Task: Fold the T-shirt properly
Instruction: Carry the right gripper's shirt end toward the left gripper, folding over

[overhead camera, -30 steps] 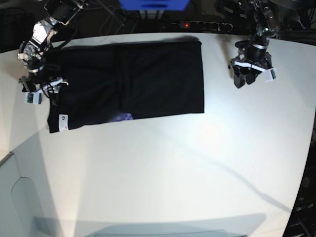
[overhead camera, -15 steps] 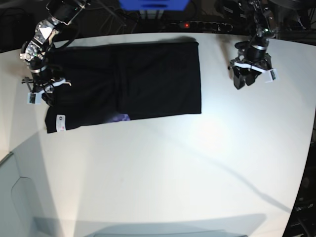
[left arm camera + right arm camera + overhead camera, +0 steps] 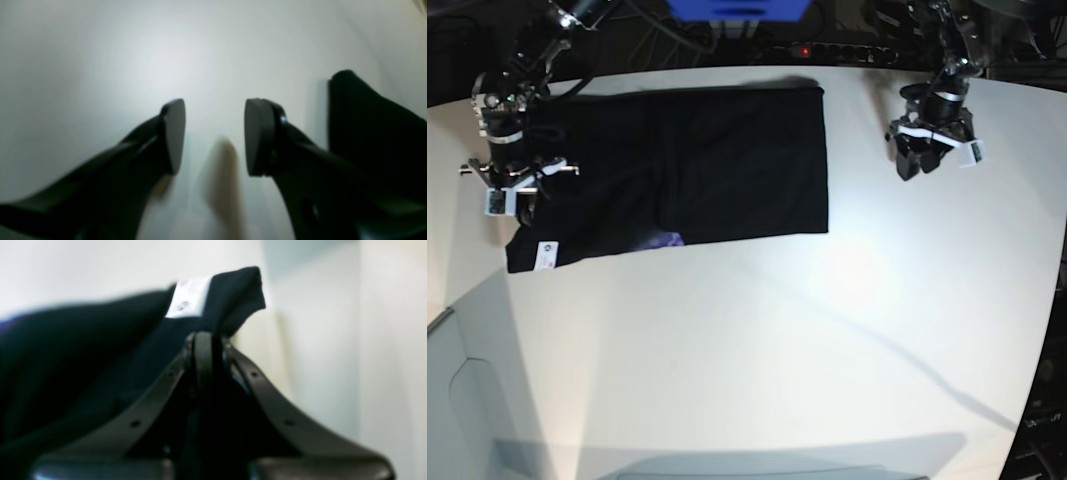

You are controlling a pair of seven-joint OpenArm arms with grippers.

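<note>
The black T-shirt lies folded into a long rectangle on the white table, with its white tag at the near left corner and a small purple mark at the front edge. My right gripper is shut on the shirt's left end; in the right wrist view the jaws pinch black cloth just below the tag. My left gripper is open and empty over bare table to the right of the shirt; its fingertips stand apart, with the shirt's corner to its right.
The white table stretches wide toward the front and right. Cables and a power strip lie beyond the far edge. A lower white surface sits at the front left.
My right gripper has pulled the shirt's left end further left, and the whole shirt has slid left with it. The left gripper has stayed nearly in place.
</note>
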